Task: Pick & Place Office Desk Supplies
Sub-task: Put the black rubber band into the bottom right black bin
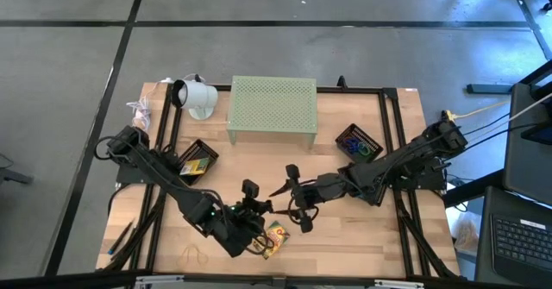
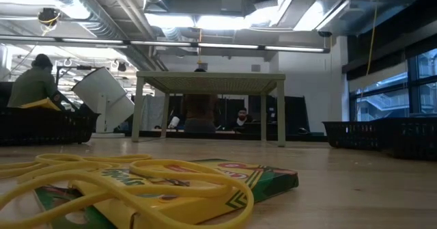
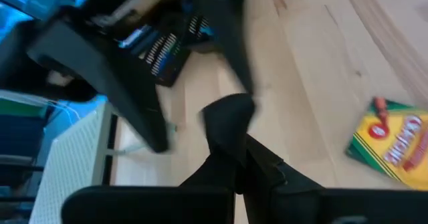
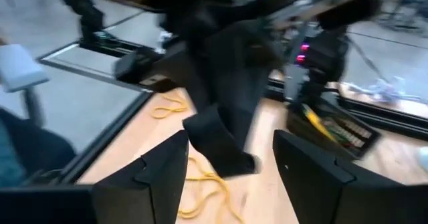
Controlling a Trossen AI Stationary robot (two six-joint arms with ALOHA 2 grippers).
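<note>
- Yellow rubber bands [image 2: 123, 181] sprawl over a flat yellow-green crayon box [image 2: 225, 178] up front.
- Left gripper [image 1: 256, 204] is pinched together on a small black object; right gripper [image 1: 289, 181] stands apart nearby.
- Advice: descend squarely, avoiding the neighbouring arm.

On the flat yellow-and-green cardboard crayon box [image 3: 391, 144], red lettering is printed, but it cannot be read; in the low view [image 2: 205, 181] its print is likewise illegible.
</note>
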